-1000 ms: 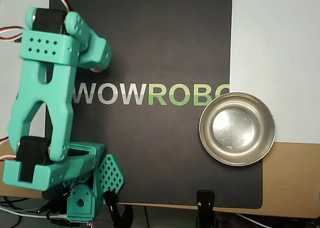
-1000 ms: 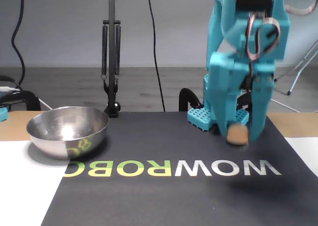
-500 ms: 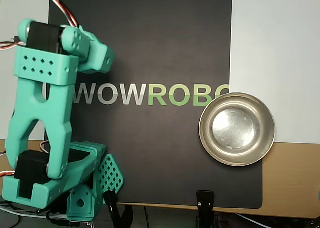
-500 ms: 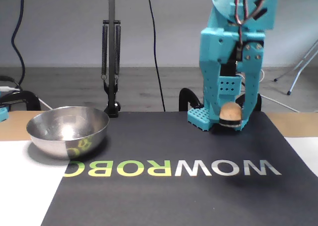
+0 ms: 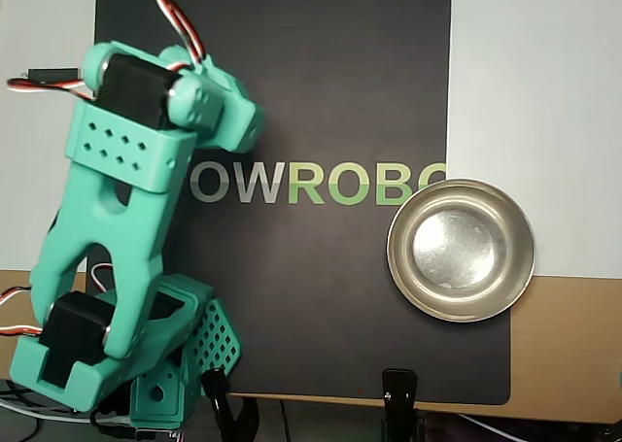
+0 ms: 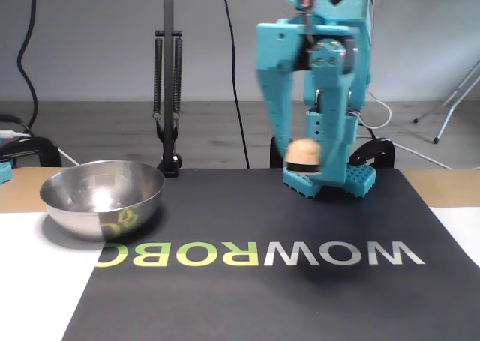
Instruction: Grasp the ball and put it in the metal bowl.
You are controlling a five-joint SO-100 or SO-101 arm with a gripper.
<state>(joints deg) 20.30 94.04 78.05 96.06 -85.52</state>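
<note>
In the fixed view the small tan ball (image 6: 304, 154) hangs above the black mat, pinched between the fingers of my teal gripper (image 6: 304, 157), which is shut on it. The metal bowl (image 6: 102, 197) stands empty at the left of that view, well apart from the ball. From overhead the bowl (image 5: 461, 249) lies at the mat's right edge. There the arm (image 5: 126, 219) covers the left side, and the ball and fingertips are hidden under it.
A black mat (image 5: 321, 92) with WOWROBO lettering covers the table middle. A black lamp stand (image 6: 168, 94) and clamp rise behind the bowl in the fixed view. The arm's teal base (image 6: 330, 180) sits at the mat's far edge. Cables hang in the background.
The gripper has risen with the ball and swung left in the fixed view, toward the bowl. From overhead the arm has turned to the right. The bowl has not moved.
</note>
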